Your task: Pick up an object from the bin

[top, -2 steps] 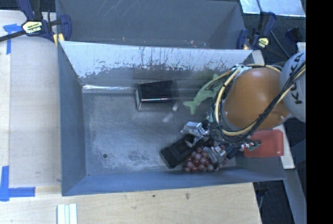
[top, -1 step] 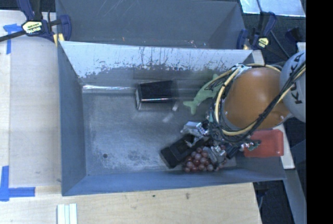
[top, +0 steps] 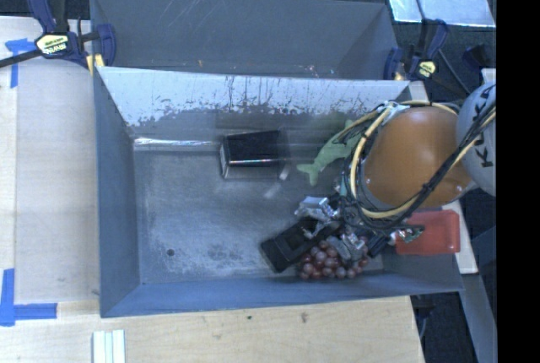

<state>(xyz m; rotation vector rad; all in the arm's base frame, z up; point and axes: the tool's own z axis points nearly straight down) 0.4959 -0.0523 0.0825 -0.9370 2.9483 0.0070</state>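
My gripper [top: 321,214] is low in the bin's front right part, under the arm's orange cover. Right below it lie a flat black block [top: 285,248] and a bunch of dark red grapes [top: 331,262], both against the front wall. The gripper is over the black block's right end and the top of the grapes; whether it touches either is hidden. A green dolphin-shaped toy [top: 332,154] lies just behind the gripper.
A black rectangular box [top: 253,148] rests near the back wall, left of the gripper. A red thing [top: 432,235] lies at the bin's right edge, partly under the arm. The bin's left third has a bare floor.
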